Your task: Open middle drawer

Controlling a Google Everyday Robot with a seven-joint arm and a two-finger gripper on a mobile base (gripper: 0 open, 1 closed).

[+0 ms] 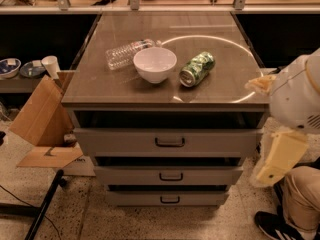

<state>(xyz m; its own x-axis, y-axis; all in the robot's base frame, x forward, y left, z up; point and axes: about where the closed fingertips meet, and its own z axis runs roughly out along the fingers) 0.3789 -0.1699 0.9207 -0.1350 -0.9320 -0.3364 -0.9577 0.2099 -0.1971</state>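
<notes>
The middle drawer (pixel 200 175) is the medium-height grey front in the grey cabinet, with a small dark pull handle (pixel 171 176) at its centre. Its front stands roughly in line with the drawers above and below. My gripper (pixel 276 160), a cream-coloured piece hanging below the white round arm joint (pixel 299 95), is at the right of the cabinet, level with the top and middle drawers. It is apart from the handle and touches no drawer.
The taller top drawer (pixel 125 142) and the low bottom drawer (pixel 135 199) flank the middle one. On the cabinet top (pixel 100 81) lie a white bowl (pixel 154 64), a green can (pixel 197 69) and a clear bottle (pixel 125 54). Cardboard (pixel 40 119) leans at the left. A person's leg and shoe (pixel 280 226) are at the lower right.
</notes>
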